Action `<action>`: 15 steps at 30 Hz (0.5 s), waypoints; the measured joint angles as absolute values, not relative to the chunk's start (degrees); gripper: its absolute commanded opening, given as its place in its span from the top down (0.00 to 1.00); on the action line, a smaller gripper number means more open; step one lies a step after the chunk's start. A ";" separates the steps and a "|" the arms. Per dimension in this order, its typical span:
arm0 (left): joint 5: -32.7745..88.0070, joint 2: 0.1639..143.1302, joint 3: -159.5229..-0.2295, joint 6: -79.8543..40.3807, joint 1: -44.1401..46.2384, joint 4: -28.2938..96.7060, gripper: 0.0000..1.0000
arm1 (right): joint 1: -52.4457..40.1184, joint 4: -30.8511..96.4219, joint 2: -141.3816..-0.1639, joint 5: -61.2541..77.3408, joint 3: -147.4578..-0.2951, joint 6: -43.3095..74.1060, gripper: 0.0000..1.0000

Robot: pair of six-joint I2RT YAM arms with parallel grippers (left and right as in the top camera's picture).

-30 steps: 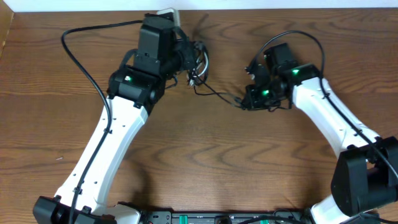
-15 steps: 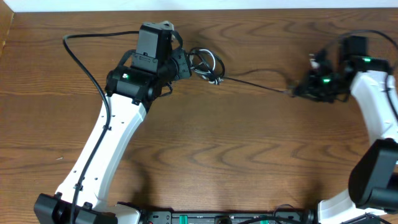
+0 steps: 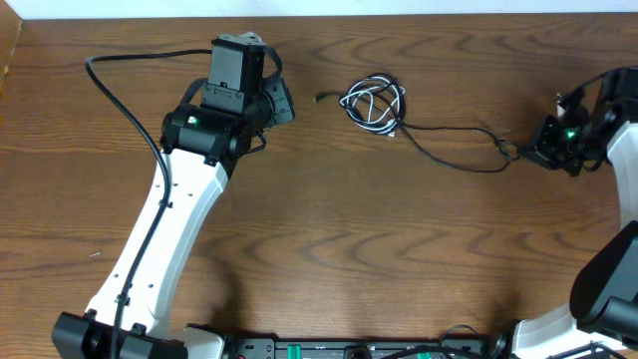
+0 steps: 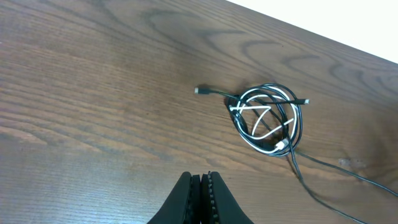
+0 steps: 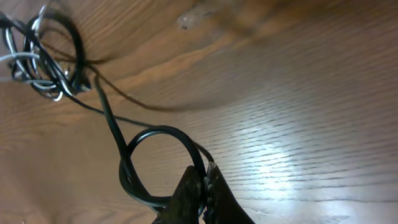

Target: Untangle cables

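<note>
The black cable (image 3: 451, 148) and the white cable (image 3: 365, 103) lie coiled together in a small tangle on the table's far middle. It also shows in the left wrist view (image 4: 268, 118) and the right wrist view (image 5: 46, 59). A black strand runs from the tangle right to my right gripper (image 3: 531, 151), which is shut on a loop of the black cable (image 5: 134, 168). My left gripper (image 3: 283, 103) is shut and empty, apart from the tangle on its right; its closed fingers (image 4: 200, 186) show in the left wrist view.
The wooden table (image 3: 339, 239) carries only the cables. A thick black arm cable (image 3: 130, 100) loops at the far left. A white wall edge (image 3: 399, 8) runs along the back.
My right gripper has pulled the black cable far to the right. The tangle has come out of my left gripper and slid right onto the table. My left gripper has drawn back left.
</note>
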State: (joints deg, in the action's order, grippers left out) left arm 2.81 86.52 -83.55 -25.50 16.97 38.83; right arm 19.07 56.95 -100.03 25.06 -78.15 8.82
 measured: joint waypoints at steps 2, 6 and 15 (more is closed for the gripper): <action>2.81 86.52 -83.55 -25.50 16.97 38.83 0.93 | 18.33 56.93 -100.03 25.87 -78.15 8.01 0.99; 2.81 86.52 -83.55 -25.50 16.97 38.83 0.93 | 16.19 57.12 -100.03 29.71 -78.15 4.40 0.99; 2.83 86.52 -83.55 -25.50 17.04 38.81 0.92 | 6.87 60.77 -95.90 34.28 -83.09 -1.56 0.99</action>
